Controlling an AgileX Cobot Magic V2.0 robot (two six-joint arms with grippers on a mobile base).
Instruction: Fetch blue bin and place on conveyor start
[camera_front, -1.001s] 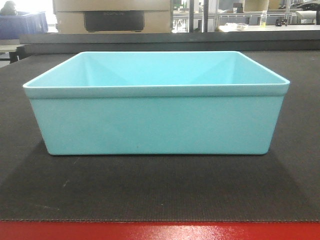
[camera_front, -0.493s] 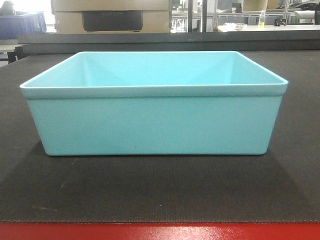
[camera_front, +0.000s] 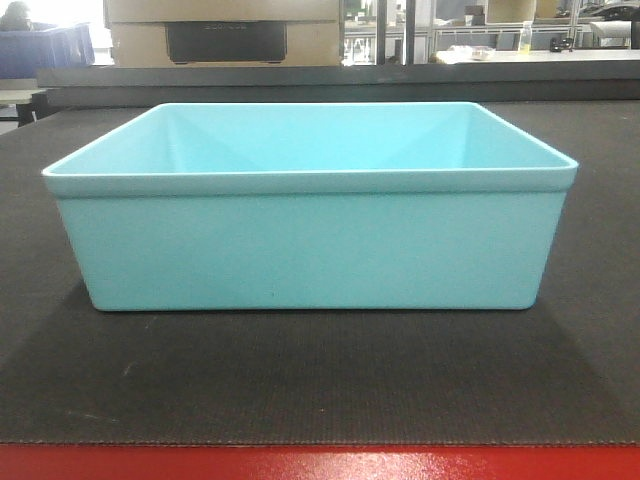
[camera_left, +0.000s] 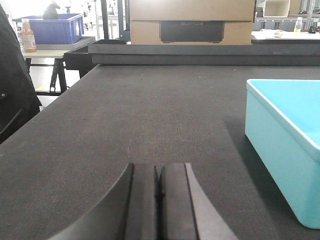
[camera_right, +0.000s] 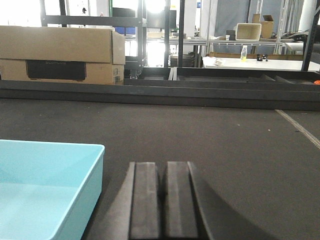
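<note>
1. We observed the blue bin sitting upright and flat on the conveyor start, its long side facing the front camera, set back from the red strip along the belt's front edge.
2. The bin's interior appeared empty; no gripper touched it in any view.
3. In the left wrist view we recorded the left gripper clenched, its two dark pads pressed together with nothing between them, low over the belt. The bin's corner lay off to its right, apart from the pads.
4. In the right wrist view the right gripper likewise had its pads closed against each other, holding nothing. The bin's corner lay to its left, near but not touching.
5. Background: we noted a cardboard box beyond the far edge of the belt, and a dark blue crate on a table to the far left.
</note>
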